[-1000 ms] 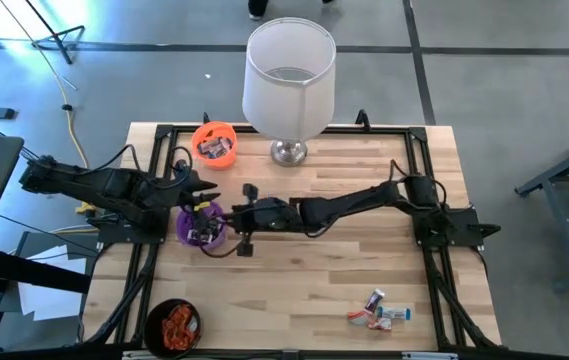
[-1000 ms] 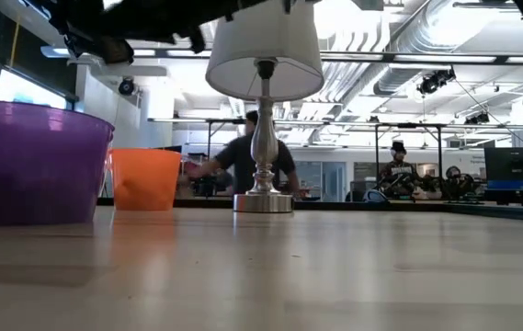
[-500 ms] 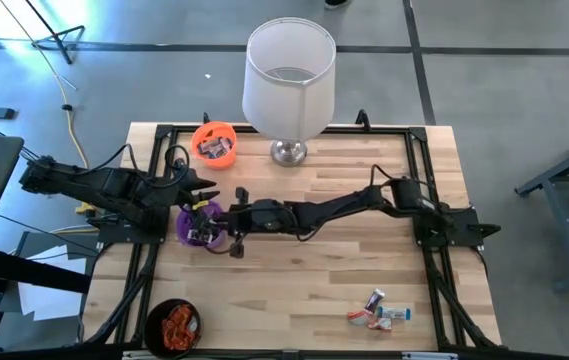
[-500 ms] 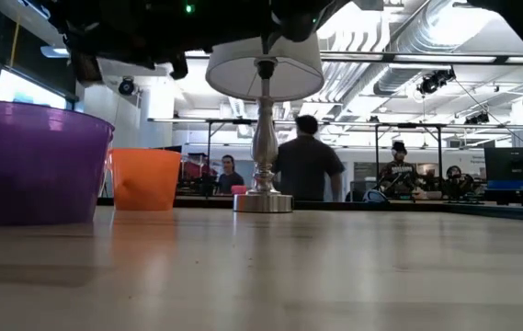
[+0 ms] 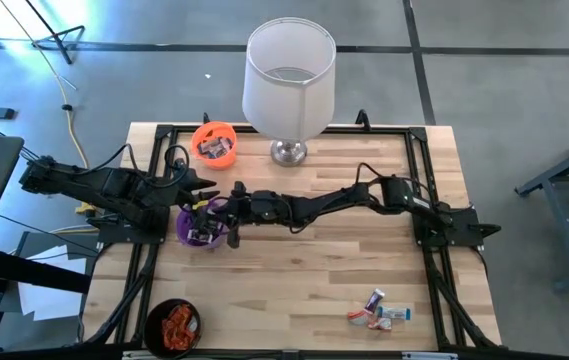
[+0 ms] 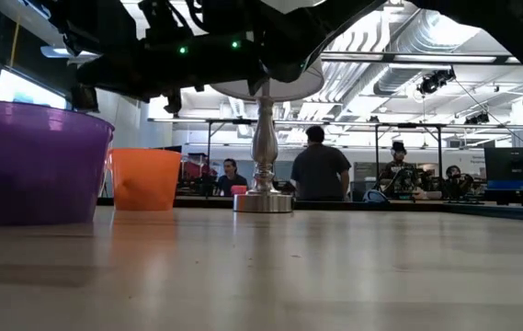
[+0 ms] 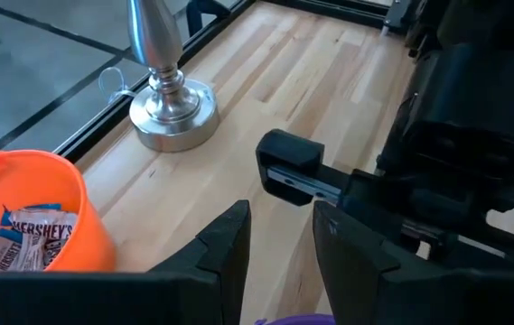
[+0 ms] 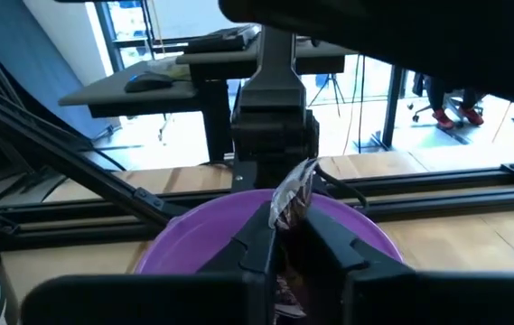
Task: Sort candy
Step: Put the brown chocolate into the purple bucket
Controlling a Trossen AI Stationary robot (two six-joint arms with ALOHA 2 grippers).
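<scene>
My right gripper (image 5: 227, 214) reaches across the table to the purple cup (image 5: 192, 228) and hovers over its rim (image 8: 193, 239), shut on a candy (image 8: 294, 193) in a shiny brown-and-silver wrapper. My left gripper (image 5: 204, 190) waits just past the purple cup, open with nothing between its fingers (image 7: 279, 230). More candy lies loose (image 5: 379, 310) near the table's front right. The orange cup (image 5: 214, 142) holds silver-wrapped candy (image 7: 31, 236). The black cup (image 5: 174, 326) holds orange-red candy. My right gripper pinches the candy between its two fingers (image 8: 258, 236). One crinkled end of the wrapper (image 8: 300, 179) sticks out past the fingertips. The fingers come in about level from the table's right side. The candy is lifted clear, above the purple cup's opening.
A lamp with a white shade (image 5: 289, 70) and a silver base (image 5: 288, 152) stands at the far middle of the table. A black frame (image 5: 424, 150) runs round the table's edges. Bare wood lies in the table's middle. People show in the room behind (image 6: 320, 170).
My right gripper has gone toward the table's left edge and down, carrying the candy up to and over the purple cup. In the low view its arm has sunk into the picture's top.
</scene>
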